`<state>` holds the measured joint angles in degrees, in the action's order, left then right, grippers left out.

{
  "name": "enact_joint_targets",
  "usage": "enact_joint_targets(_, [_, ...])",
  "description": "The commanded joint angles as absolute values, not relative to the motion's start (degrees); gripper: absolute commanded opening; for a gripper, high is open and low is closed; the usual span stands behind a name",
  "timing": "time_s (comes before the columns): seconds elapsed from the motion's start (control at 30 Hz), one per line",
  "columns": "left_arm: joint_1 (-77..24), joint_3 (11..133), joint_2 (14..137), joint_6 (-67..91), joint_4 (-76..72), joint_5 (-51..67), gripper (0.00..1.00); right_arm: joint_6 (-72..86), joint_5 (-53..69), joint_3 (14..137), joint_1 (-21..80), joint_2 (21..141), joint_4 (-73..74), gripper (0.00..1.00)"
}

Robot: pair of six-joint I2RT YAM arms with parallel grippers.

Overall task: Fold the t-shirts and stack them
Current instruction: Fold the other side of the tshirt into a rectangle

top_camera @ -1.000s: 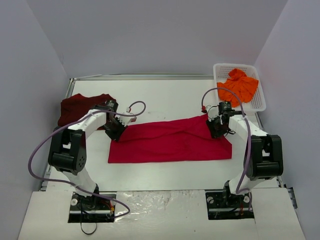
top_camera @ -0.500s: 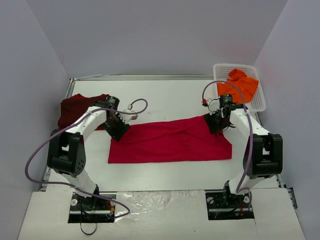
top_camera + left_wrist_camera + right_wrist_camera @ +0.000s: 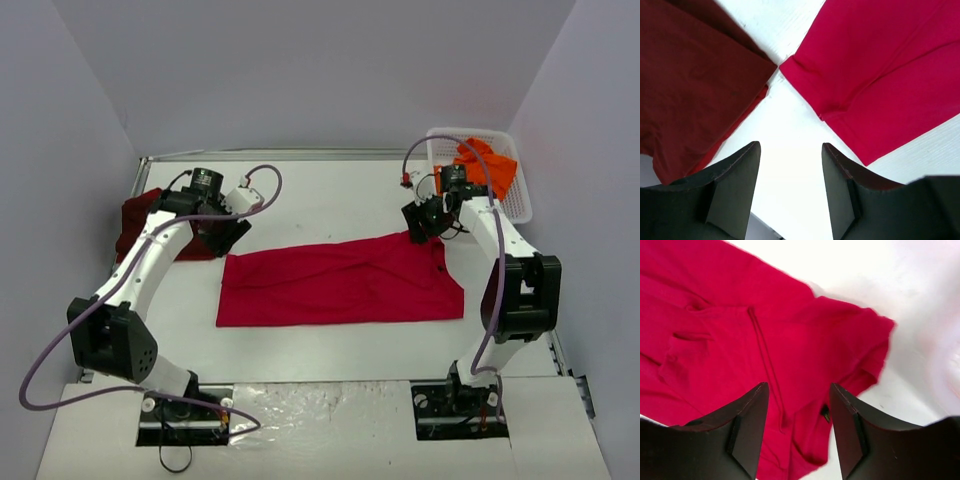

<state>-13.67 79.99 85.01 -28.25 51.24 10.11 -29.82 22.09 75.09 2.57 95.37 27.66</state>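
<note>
On a white worktop [image 3: 330,200], a bright red t-shirt [image 3: 340,282] lay flat at centre, a maroon t-shirt [image 3: 138,215] far left, an orange t-shirt [image 3: 490,165] in a corner basket [image 3: 470,131]. The left jaws and right jaws hung spread and empty near the red shirt's far corners.
</note>
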Motion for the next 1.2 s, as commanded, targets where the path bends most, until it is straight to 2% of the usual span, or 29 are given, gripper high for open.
enact_joint_targets(0.0, [-12.7, 80.9, 83.6, -26.2, 55.1, 5.9, 0.51, -31.9, 27.1, 78.0, 2.7, 102.1, 31.6, 0.48])
enact_joint_targets(0.17, [-11.3, 83.6, 82.1, -25.2, 57.8, 6.4, 0.51, -36.7, 35.0, 85.0, 2.6, 112.1, 38.2, 0.48])
enact_joint_targets(0.4, [-9.6, 81.5, 79.5, -24.7, 58.0, 5.4, 0.51, -42.7, 44.1, 94.5, 2.8, 120.4, 46.9, 0.46])
enact_joint_targets(0.93, [-7.3, 78.1, 78.9, -22.8, 55.8, 7.2, 0.51, -51.2, 47.2, 98.3, 5.4, 129.1, 57.0, 0.42])
enact_joint_targets(1.13, [-6.9, 76.6, 78.6, -22.5, 55.3, 7.4, 0.51, -51.0, 47.3, 98.9, 6.1, 129.8, 57.1, 0.36])
enact_joint_targets(1.17, [-6.9, 76.4, 78.4, -22.6, 55.1, 7.5, 0.51, -50.9, 47.3, 99.0, 6.2, 129.8, 57.0, 0.30])
